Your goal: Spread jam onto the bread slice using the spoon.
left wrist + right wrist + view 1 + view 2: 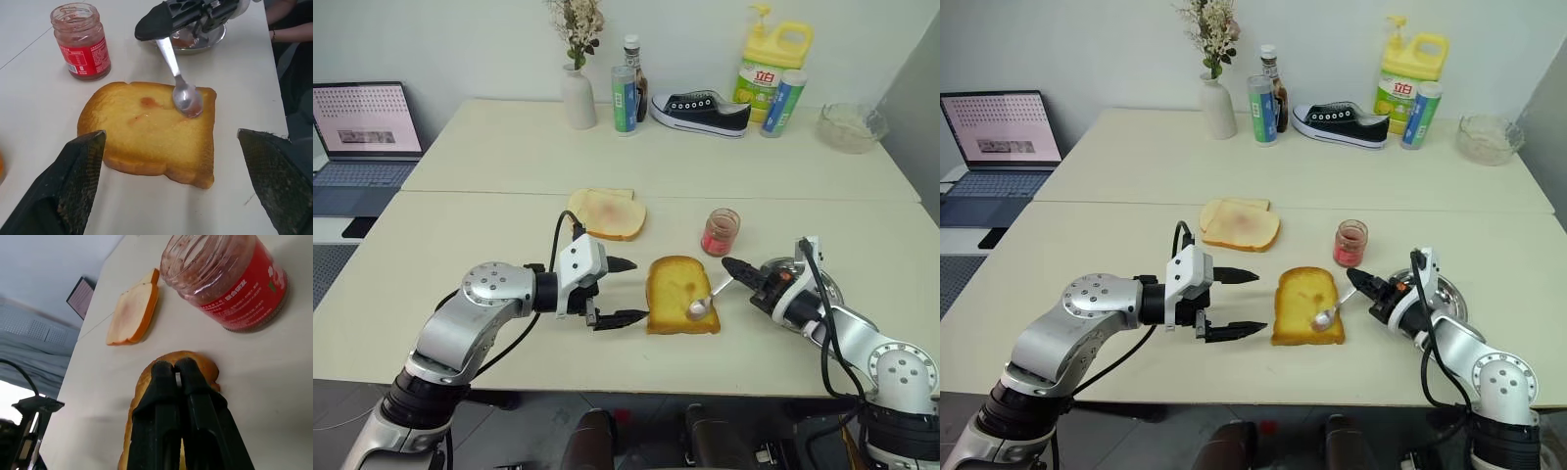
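Head view: we see our right gripper [736,265] clamped on the spoon [703,305], its bowl resting on the bread slice [681,293] at lower centre; the left gripper [626,291] gapes beside it.

Left wrist view: the jam [81,41] stands upper left.

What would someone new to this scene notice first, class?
Probably the thick golden-yellow toast slice near the table's front edge, with the small silvery metal spoon resting bowl-down on it, its handle pinched in the shut right pincer. The left pincer stands open just left of the toast. Behind the toast and to its right sits the small clear glass jar of red-pink jam.
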Controlling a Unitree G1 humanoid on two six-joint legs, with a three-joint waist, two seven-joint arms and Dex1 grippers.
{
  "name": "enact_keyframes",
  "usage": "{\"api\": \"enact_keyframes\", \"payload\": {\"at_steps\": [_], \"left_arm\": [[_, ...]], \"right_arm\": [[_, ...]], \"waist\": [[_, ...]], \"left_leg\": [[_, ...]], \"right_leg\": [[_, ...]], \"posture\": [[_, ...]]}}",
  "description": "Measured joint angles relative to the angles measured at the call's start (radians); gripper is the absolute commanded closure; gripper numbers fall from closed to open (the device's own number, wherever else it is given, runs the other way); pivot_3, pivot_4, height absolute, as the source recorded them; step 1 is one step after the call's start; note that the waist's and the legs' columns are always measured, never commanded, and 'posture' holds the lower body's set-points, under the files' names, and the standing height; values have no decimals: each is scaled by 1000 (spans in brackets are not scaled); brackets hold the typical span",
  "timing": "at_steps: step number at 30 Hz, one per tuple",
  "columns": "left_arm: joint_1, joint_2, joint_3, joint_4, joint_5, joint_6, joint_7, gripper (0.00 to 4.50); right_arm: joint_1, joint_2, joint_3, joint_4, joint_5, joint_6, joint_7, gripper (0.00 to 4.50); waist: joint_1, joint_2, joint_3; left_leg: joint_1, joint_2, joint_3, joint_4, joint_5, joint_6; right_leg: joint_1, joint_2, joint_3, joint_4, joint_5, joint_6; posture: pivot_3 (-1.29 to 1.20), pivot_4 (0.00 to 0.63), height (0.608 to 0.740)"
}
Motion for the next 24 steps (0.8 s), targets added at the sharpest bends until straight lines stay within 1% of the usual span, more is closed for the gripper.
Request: {"api": "enact_keyframes", "payload": {"at_steps": [3, 6, 8, 10, 14, 16, 24], "left_arm": [[9, 0, 0, 0, 0, -7, 0, 0], [6, -3, -1, 1, 0, -14, 2, 0], [5, -5, -3, 2, 1, -17, 3, 0], [2, -6, -6, 2, 1, -19, 3, 0], [-1, -8, -7, 8, 3, -20, 3, 0], [-4, -10, -7, 8, 3, -20, 3, 0], [-9, -12, -8, 9, 4, -21, 3, 0]], "right_arm": [[-11, 1, 7, -9, 46, -3, -18, 4472], [-92, 21, 13, 9, 55, -34, -49, 4472], [-150, 45, 27, 49, 22, -66, -54, 4472], [-167, 62, 37, 85, -18, -90, -58, 4472], [-164, 84, 70, 159, -141, -125, -53, 4472], [-157, 84, 73, 160, -166, -127, -32, 4472], [-59, 23, 30, 91, -164, -100, 20, 4472]], "waist": [[-1, 0, 0], [-1, 0, 0], [0, 0, 0], [2, 0, 0], [4, 0, 0], [4, 0, 0], [4, 0, 0]], "left_leg": [[0, 0, 0, 0, 0, 0], [0, 0, 0, 0, 0, 0], [0, 0, 0, 0, 0, 0], [0, 0, 0, 0, 0, 0], [-1, -1, 0, 0, 0, 0], [-1, -1, 0, 0, 0, 0], [0, 0, 0, 0, 0, 0]], "right_leg": [[0, 0, 0, 0, 0, 0], [0, 0, 0, 0, 0, 0], [0, 0, 0, 0, 0, 0], [0, 0, 0, 0, 0, 0], [0, -1, 0, 0, 0, 0], [0, -1, 0, 0, 0, 0], [0, -1, 0, 0, 0, 0]], "posture": [[0, 150, 740], [0, 150, 740], [0, 150, 740], [0, 150, 740], [0, 150, 740], [0, 150, 740], [0, 150, 740]]}}
